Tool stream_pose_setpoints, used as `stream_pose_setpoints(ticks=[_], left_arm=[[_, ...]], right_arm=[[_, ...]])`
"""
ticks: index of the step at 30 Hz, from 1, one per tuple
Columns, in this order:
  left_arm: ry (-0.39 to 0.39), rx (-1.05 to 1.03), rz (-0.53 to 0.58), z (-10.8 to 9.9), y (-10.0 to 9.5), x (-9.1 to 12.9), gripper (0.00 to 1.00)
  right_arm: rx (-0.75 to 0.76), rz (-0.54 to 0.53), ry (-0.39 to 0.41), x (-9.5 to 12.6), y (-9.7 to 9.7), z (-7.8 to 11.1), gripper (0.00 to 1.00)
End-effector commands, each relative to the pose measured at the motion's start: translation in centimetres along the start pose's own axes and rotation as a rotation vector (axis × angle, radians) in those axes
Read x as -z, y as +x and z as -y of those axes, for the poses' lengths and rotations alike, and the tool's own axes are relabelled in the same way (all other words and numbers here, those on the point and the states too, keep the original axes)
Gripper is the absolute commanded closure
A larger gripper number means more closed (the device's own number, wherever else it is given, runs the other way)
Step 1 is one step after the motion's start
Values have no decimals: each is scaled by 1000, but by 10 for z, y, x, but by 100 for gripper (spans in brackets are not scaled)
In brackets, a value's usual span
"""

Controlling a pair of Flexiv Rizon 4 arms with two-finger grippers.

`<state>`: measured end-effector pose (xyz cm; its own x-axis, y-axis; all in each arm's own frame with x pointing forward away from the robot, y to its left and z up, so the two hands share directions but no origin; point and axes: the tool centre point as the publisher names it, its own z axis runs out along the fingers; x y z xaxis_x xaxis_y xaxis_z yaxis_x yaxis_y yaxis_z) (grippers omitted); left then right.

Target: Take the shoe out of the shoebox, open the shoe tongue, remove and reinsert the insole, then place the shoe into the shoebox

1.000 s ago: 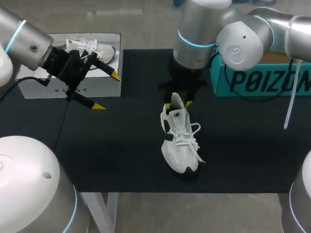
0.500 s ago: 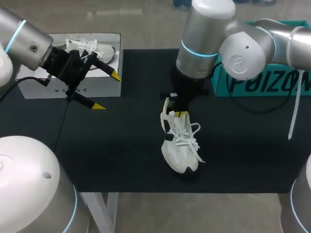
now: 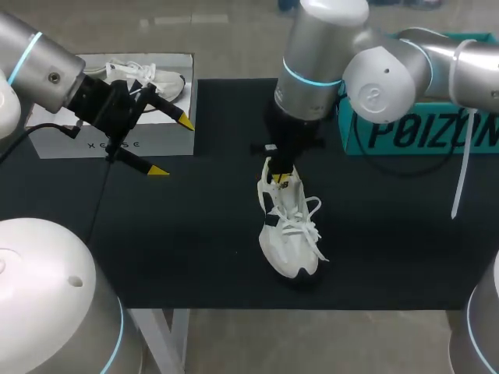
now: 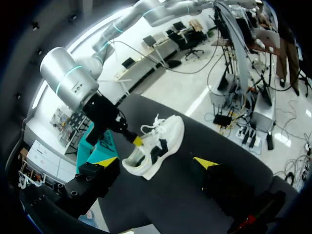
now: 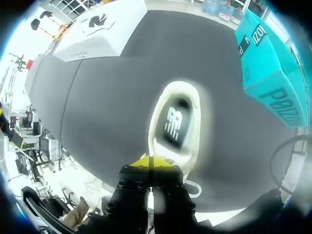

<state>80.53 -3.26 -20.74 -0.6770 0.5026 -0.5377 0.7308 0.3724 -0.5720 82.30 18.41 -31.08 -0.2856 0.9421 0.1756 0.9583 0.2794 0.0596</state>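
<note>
Head view: right arm (image 3: 343,62) comes in over the black table (image 3: 171,241). The right pincer (image 3: 278,176) is down at the heel-end opening of the white shoe (image 3: 290,234). The shoe lies on the table under and ahead of this pincer, outside both boxes. A teal box (image 3: 421,128) sits behind the right arm. The left pincer (image 3: 171,146) is wide open and empty. The white shoebox (image 3: 117,140) is just behind it, with a second shoe (image 3: 152,78) inside.

Left wrist view: left pincer (image 4: 157,162) has its fingers spread far apart, nothing touching them. The shoe (image 4: 163,141) lies ahead of it on its sole. The right pincer (image 4: 138,141) dips into the shoe's opening from the far side.

Right wrist view: right pincer (image 5: 151,161) has its yellow tips pressed together. They sit at the lace-side edge of the shoe (image 5: 194,112) opening and look to be pinching the tongue (image 5: 155,151), though that part is blurry. The insole (image 5: 174,122) shows in the opening just ahead of the tips. The white shoebox (image 5: 97,34) and the teal box (image 5: 268,63) are well ahead, one to each side.
</note>
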Motion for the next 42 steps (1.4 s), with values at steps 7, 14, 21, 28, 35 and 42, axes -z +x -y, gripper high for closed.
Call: stream_pose_setpoints(ticks=[7,14,21,28,35,42], left_arm=[[-2,-1,-2,0,0,0,0],[-2,-1,-2,0,0,0,0],[-2,-1,-2,0,0,0,0],[-2,-1,-2,0,0,0,0],[-2,-1,-2,0,0,0,0],[-2,-1,-2,0,0,0,0]], right_arm=[[80,25,13,18,0,-6,100],[84,5,9,16,7,-7,0],[84,5,9,16,7,-7,0],[84,5,9,16,7,-7,0],[84,5,9,16,7,-7,0],[142,26,-12,19,7,-8,0]])
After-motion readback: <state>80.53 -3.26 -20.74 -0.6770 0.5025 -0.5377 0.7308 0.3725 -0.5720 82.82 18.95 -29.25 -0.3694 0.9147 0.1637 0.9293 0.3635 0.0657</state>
